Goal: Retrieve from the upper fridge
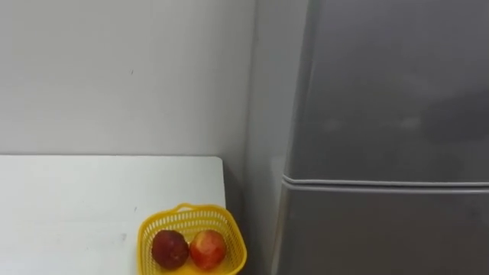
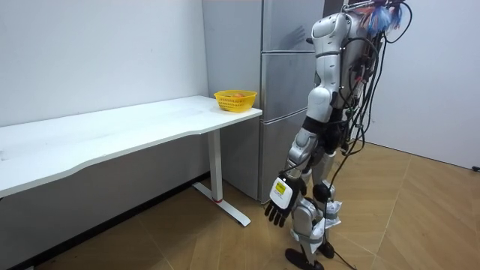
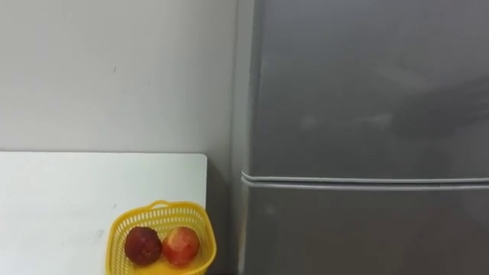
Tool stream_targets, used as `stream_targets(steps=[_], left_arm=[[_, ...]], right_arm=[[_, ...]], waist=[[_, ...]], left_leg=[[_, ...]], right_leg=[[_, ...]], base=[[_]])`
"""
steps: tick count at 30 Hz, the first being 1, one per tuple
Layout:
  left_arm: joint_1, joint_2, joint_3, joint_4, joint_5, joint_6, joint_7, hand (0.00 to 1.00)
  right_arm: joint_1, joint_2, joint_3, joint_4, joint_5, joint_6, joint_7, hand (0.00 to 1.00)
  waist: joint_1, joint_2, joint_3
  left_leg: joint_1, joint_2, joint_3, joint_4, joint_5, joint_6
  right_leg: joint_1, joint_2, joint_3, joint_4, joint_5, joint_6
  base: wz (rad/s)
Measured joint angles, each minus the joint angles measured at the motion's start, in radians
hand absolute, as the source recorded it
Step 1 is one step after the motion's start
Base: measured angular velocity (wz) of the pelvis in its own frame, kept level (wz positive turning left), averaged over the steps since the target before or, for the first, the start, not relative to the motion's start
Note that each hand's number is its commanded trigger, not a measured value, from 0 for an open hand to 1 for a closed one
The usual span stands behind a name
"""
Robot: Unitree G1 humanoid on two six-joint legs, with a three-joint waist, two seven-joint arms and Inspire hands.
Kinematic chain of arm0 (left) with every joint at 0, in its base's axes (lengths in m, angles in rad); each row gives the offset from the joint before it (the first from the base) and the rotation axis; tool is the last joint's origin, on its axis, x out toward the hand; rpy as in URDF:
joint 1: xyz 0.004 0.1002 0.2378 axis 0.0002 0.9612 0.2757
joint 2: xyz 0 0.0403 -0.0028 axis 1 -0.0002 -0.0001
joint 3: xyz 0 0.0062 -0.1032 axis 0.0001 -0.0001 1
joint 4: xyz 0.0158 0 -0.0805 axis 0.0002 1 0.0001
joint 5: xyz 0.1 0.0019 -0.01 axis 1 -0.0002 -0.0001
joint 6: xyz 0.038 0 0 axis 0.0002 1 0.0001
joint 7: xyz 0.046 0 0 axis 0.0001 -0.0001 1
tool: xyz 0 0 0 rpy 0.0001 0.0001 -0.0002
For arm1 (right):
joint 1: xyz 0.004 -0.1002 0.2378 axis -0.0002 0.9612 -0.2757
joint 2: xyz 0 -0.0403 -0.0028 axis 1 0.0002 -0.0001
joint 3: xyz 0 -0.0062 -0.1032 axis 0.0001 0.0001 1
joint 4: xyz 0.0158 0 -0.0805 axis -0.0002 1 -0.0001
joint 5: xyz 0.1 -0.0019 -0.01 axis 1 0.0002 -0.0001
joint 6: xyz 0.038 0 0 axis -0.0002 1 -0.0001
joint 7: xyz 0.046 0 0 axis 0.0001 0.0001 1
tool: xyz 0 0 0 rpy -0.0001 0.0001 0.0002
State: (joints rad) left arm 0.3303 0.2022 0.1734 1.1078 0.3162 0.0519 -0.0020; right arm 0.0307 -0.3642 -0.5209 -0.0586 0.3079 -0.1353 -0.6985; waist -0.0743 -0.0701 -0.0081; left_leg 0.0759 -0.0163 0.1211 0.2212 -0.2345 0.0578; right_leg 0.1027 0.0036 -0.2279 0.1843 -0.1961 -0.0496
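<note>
We stand before the fridge (image 1: pixel 382 99), its upper door closed. Our left hand (image 2: pixel 277 204) hangs down, fingers loose, holding nothing. A basket (image 1: pixel 229 229) with fruit (image 1: pixel 170 248) sits on the table (image 1: pixel 76 206) beside it.

The fridge (image 3: pixel 359 114) stood shut beside a table (image 3: pixel 69 198) bearing a yellow basket (image 3: pixel 116 243) with two fruits (image 3: pixel 161 246).
</note>
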Motion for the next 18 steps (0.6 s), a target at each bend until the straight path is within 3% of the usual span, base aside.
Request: stream_targets(steps=[6, 10, 18], left_arm=[[-0.014, -0.001, -0.044, -0.017, -0.008, 0.035, 0.000, 0.00], [-0.018, -0.007, -0.048, -0.038, -0.007, 0.049, 0.009, 0.00], [-0.004, -0.014, -0.052, -0.058, -0.008, 0.073, 0.016, 0.00]], right_arm=[[0.028, 0.021, -0.021, 0.156, 0.024, 0.003, -0.179, 0.00], [0.051, 0.076, -0.021, 0.263, 0.042, 0.006, -0.250, 0.00], [0.113, 0.137, -0.011, 0.525, 0.161, 0.020, -0.236, 0.00]], waist=[[-0.020, 0.023, -0.0021], [-0.027, 0.034, -0.0041], [-0.030, 0.032, -0.0035]], left_leg=[[0.000, -0.001, 0.000, -0.007, 0.000, 0.000], [-0.010, 0.000, 0.000, -0.010, 0.001, -0.001], [-0.001, -0.005, -0.001, -0.015, 0.004, -0.001]], right_leg=[[-0.001, 0.002, 0.002, -0.001, 0.000, 0.001], [-0.017, 0.005, 0.005, -0.004, -0.001, 0.000], [-0.005, 0.001, 0.005, -0.009, -0.005, 0.002]], base=[[-0.01], [0.00], [0.01]])
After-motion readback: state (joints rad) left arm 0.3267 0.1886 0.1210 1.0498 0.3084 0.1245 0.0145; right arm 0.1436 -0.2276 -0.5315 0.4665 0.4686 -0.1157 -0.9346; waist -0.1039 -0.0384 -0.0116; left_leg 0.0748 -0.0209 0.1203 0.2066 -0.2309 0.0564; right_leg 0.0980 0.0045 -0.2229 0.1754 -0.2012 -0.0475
